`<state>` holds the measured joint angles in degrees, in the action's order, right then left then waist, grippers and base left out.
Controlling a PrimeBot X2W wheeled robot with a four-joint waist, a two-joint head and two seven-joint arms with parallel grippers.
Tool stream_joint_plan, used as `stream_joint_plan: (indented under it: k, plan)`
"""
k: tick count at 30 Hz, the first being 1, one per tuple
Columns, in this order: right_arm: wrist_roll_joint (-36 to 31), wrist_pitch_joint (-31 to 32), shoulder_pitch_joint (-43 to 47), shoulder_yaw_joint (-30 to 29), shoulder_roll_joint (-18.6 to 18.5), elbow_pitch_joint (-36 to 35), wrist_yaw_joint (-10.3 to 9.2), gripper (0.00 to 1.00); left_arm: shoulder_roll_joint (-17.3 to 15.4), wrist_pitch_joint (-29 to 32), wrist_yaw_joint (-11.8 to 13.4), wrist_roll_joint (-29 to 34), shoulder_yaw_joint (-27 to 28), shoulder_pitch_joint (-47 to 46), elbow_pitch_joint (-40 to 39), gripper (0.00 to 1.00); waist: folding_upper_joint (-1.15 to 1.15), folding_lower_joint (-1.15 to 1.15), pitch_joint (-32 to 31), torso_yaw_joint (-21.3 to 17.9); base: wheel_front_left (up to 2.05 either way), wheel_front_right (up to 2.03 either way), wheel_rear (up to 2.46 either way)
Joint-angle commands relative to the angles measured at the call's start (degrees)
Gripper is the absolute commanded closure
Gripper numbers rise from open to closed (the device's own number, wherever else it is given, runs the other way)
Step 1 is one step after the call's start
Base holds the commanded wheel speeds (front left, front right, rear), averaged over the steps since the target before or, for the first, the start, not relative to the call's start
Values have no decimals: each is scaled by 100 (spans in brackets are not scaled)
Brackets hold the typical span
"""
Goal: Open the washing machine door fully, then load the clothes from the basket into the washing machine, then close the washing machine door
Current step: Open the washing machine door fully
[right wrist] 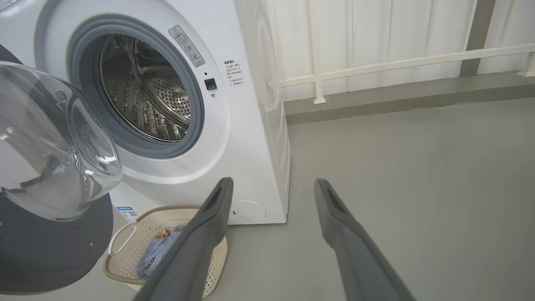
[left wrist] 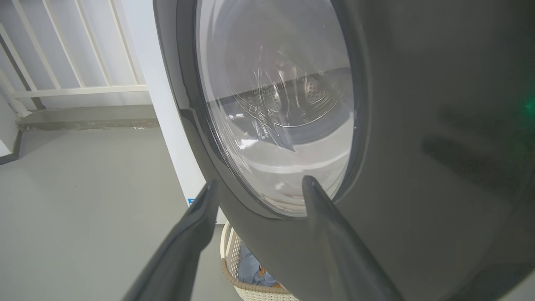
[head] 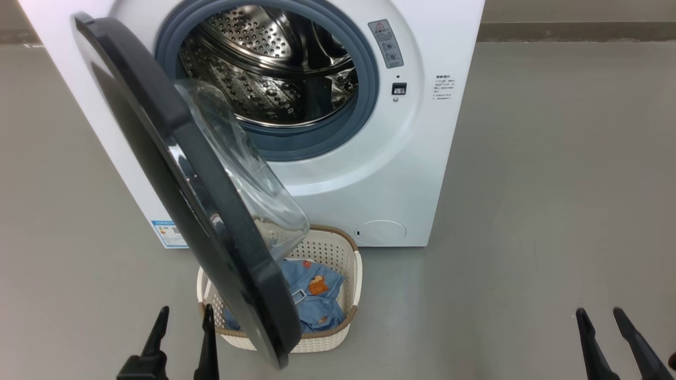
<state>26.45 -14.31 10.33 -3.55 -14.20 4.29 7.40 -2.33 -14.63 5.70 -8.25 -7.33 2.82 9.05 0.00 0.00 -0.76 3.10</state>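
The white washing machine (head: 401,158) stands ahead with its steel drum (head: 264,63) exposed. Its black round door (head: 174,158) with the clear glass bowl (head: 248,174) hangs partly open, swung out over the basket (head: 338,253). Light blue clothes (head: 317,295) with orange figures lie in the cream basket on the floor. My left gripper (head: 185,316) is open, its fingertips close in front of the door's outer face (left wrist: 418,125). My right gripper (head: 599,314) is open over bare floor at the right, holding nothing. In the right wrist view the basket (right wrist: 125,234) sits left of the fingers.
Grey floor (head: 554,184) spreads to the right of the machine. A white railing (right wrist: 397,62) and a low kerb run along the wall behind. The open door overhangs the left half of the basket.
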Motion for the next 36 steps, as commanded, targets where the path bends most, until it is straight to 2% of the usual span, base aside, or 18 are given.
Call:
stream_joint_plan:
  k: [1,12,23,24,25,30,36]
  plan:
    - [-116,-69,-24,32,-82,-82,9,0,-54,-37,-15,-17,180,-76,-121,0,0,0,1,14,0,0,0]
    - [-748,-69,103,-456,263,55,9,0,-54,-37,-88,-22,213,-46,-85,0,0,0,-57,51,0,0,0]
    - [-831,-69,169,-569,296,-2,9,0,-54,-37,-135,-92,239,49,-40,0,0,0,-147,43,0,0,0]
    - [-831,-69,173,-579,300,-7,9,0,-54,-37,-148,-121,243,54,-26,26,0,0,-151,46,0,0,0]
    - [-834,-69,175,-585,302,-11,9,0,-54,-37,-158,-170,253,57,-10,100,0,0,-155,49,0,0,0]
    - [-834,-69,171,-602,324,-29,9,0,-54,-37,-165,-303,323,29,4,100,0,0,-160,62,0,0,0]
    - [-842,-69,199,-626,348,-29,9,0,-54,-37,116,-396,587,-77,-260,100,0,0,-173,92,0,0,0]
